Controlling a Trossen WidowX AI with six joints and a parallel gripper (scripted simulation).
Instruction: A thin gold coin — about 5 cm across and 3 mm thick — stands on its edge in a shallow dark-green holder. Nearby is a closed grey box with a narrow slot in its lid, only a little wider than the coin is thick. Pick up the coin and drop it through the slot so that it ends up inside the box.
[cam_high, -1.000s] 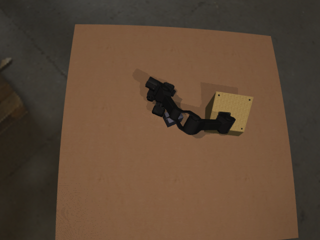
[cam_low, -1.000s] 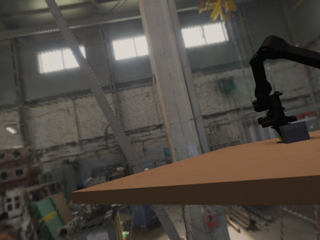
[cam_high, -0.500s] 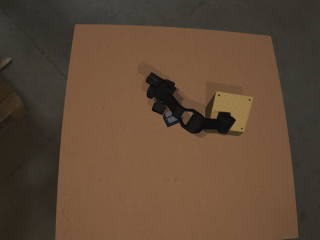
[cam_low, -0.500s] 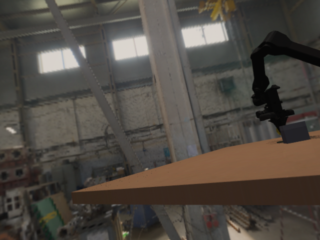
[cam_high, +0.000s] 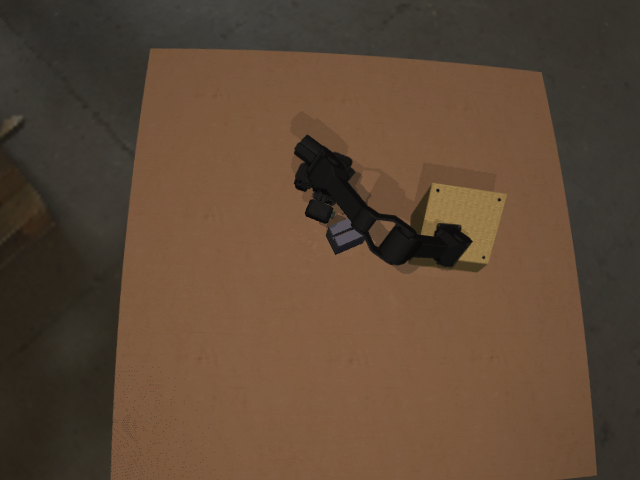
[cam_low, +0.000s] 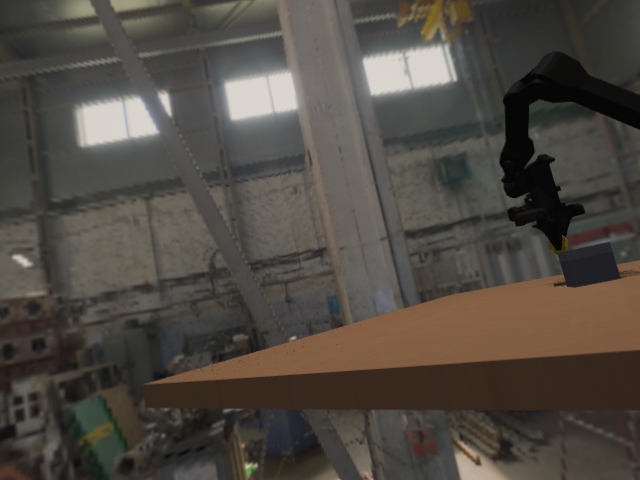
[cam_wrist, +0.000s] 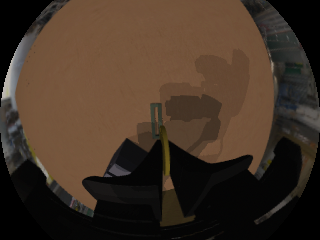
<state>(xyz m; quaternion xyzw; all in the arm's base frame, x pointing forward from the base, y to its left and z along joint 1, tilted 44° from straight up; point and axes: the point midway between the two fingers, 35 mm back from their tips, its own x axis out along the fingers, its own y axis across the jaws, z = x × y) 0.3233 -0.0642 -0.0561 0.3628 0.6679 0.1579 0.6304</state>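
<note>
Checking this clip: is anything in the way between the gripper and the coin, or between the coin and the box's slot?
Nothing visible separates gripper and coin: its jaws are shut on it. The coin is clear of the holder; nothing visible blocks the slot, though the arm partly covers the box.

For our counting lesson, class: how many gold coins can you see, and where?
1. The gold coin is pinched in the end effector, lifted above the green holder. Any inside the closed box would be hidden.
</note>
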